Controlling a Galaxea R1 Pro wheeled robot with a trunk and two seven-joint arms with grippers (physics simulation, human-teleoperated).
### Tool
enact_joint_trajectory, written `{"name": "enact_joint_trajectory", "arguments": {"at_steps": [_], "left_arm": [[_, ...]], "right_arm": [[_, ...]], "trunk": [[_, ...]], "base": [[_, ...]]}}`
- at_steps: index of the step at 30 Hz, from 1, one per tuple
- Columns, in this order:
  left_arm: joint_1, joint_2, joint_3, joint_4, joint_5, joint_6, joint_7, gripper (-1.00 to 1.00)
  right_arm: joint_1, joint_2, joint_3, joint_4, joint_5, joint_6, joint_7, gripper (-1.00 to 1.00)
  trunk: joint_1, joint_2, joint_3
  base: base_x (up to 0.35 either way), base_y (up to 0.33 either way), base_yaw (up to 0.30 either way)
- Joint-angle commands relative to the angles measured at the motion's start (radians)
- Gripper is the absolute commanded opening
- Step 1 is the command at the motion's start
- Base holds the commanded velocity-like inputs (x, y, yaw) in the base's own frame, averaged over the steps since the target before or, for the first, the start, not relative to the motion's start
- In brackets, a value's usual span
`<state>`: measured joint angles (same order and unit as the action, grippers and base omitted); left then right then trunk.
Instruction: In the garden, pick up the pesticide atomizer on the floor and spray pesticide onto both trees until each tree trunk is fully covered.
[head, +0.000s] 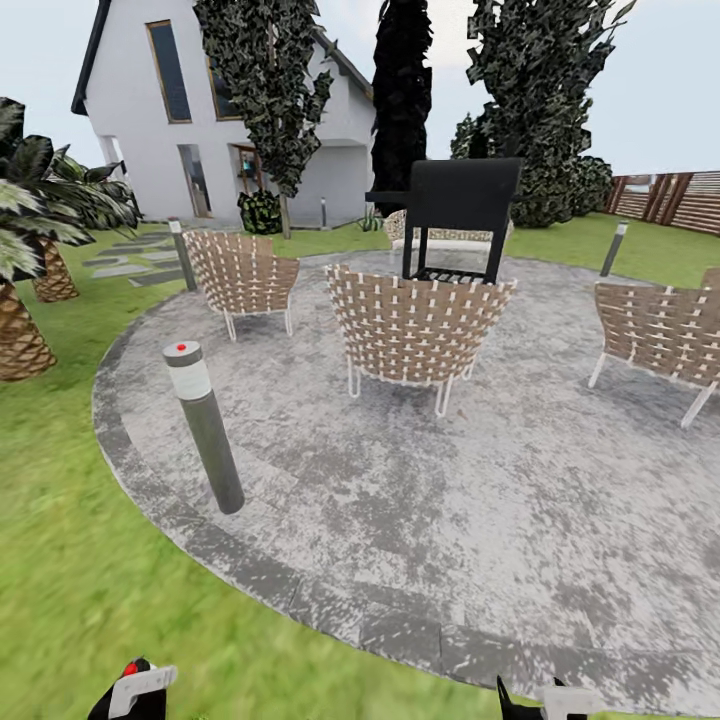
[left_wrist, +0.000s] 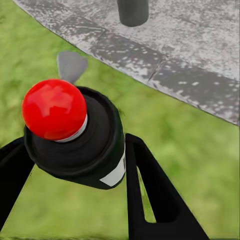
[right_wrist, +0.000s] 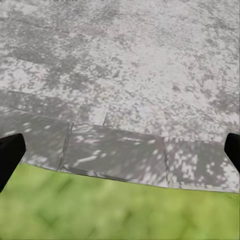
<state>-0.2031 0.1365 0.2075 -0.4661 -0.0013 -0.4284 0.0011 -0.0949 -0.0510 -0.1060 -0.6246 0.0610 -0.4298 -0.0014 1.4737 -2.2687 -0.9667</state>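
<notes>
The pesticide atomizer (left_wrist: 75, 135), a dark bottle with a red ball tip and a white band, sits between the black fingers of my left gripper (left_wrist: 75, 145), which is shut on it. In the head view the atomizer (head: 131, 669) and left gripper (head: 135, 692) peek in at the bottom left, over grass. My right gripper (head: 540, 702) at the bottom edge stands open and empty (right_wrist: 120, 150), above the kerb of the paved floor (head: 450, 500). Two trees (head: 262, 80) (head: 535, 80) with jagged dark foliage rise far behind the patio, near the house. The left tree's thin-looking trunk (head: 285, 215) shows; the other trunk is hidden.
A grey bollard lamp (head: 205, 425) with a red top stands on the patio's near-left edge. Woven chairs (head: 415, 330) (head: 240, 275) (head: 660, 335) and a black grill (head: 460, 215) occupy the patio's far half. Palms (head: 25, 250) stand left on the lawn (head: 80, 560); a slatted fence (head: 670, 200) runs at the right.
</notes>
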Motion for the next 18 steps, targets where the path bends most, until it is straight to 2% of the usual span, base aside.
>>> {"name": "enact_joint_trajectory", "arguments": {"at_steps": [1,18], "left_arm": [[-0.001,0.0,0.001,0.001,0.0,-0.004,0.0,-1.0],[-0.001,0.0,0.001,0.001,0.0,-0.003,0.0,-1.0]], "right_arm": [[0.0,0.0,-0.003,0.0,0.006,-0.003,0.0,1.0],[0.0,0.0,-0.003,0.0,0.006,-0.003,0.0,1.0]], "trunk": [[0.0,0.0,-0.001],[0.0,0.0,-0.001]], "base": [[0.0,0.0,0.272],[0.0,0.0,0.272]]}}
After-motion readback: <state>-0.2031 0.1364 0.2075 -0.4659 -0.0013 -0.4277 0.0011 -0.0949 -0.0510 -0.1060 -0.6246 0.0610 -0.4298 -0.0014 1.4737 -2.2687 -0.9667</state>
